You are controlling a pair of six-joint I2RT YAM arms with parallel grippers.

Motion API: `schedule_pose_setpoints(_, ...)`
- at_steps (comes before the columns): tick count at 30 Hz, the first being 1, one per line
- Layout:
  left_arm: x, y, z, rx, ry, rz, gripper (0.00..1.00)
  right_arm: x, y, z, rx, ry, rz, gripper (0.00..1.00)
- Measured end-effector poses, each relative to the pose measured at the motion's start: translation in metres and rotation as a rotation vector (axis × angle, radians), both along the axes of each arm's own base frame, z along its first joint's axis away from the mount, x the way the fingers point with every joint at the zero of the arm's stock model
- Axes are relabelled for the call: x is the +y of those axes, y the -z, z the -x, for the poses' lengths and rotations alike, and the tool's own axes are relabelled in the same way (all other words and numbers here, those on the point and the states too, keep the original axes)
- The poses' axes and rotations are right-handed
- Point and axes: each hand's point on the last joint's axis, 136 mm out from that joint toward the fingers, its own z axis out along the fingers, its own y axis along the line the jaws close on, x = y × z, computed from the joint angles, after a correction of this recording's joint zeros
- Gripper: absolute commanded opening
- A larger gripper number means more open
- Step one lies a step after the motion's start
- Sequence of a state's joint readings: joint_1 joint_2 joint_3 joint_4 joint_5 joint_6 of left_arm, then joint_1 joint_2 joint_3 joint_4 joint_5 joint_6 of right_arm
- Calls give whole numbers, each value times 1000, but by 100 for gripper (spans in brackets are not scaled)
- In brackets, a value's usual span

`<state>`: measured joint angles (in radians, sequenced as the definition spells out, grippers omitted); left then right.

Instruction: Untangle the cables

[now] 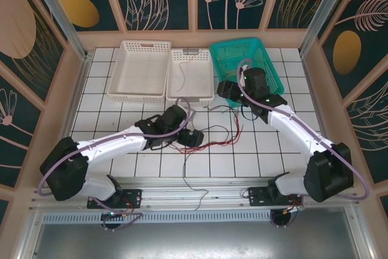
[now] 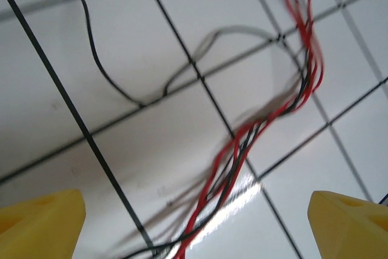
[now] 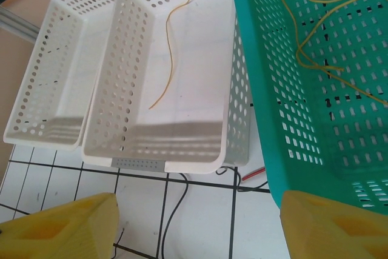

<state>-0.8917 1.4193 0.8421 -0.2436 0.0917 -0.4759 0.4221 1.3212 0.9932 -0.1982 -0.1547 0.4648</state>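
Observation:
A twisted bundle of red and black cables (image 1: 221, 141) lies on the white tiles mid-table. In the left wrist view the same bundle (image 2: 242, 150) runs up between my yellow fingertips (image 2: 36, 222), and a lone black cable (image 2: 103, 71) curls to its left. My left gripper (image 2: 194, 228) hovers open just above the bundle, at the tangle's left end (image 1: 194, 139). My right gripper (image 3: 194, 228) is open with nothing in it, over the tiles at the near ends of the baskets (image 1: 226, 91). A black cable (image 3: 176, 210) and a red tip (image 3: 254, 174) lie below it.
A yellow-olive wire (image 3: 171, 59) lies in the middle white basket (image 3: 151, 163), and more yellow wire (image 3: 315, 53) in the green basket (image 3: 273, 89). Another white basket (image 3: 42, 137) stands at the left. One black wire (image 1: 187, 171) trails toward the near table edge.

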Motion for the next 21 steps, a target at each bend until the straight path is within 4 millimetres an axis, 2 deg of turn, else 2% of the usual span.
schedule_pose_setpoints(5, 7, 33, 31, 99, 63, -93, 93, -3, -4, 4, -16, -2, 1, 71)
schedule_pose_setpoints(9, 20, 51, 42, 147, 68, -154, 93, -4, -5, 5, -21, -5, 4, 71)
schedule_pose_setpoints(16, 24, 64, 44, 165, 71, -189, 91, -4, -5, 6, -22, -6, 2, 71)
schedule_pose_setpoints(21, 24, 70, 36, 139, 55, -206, 80, -4, -2, 8, -15, -8, 3, 71)
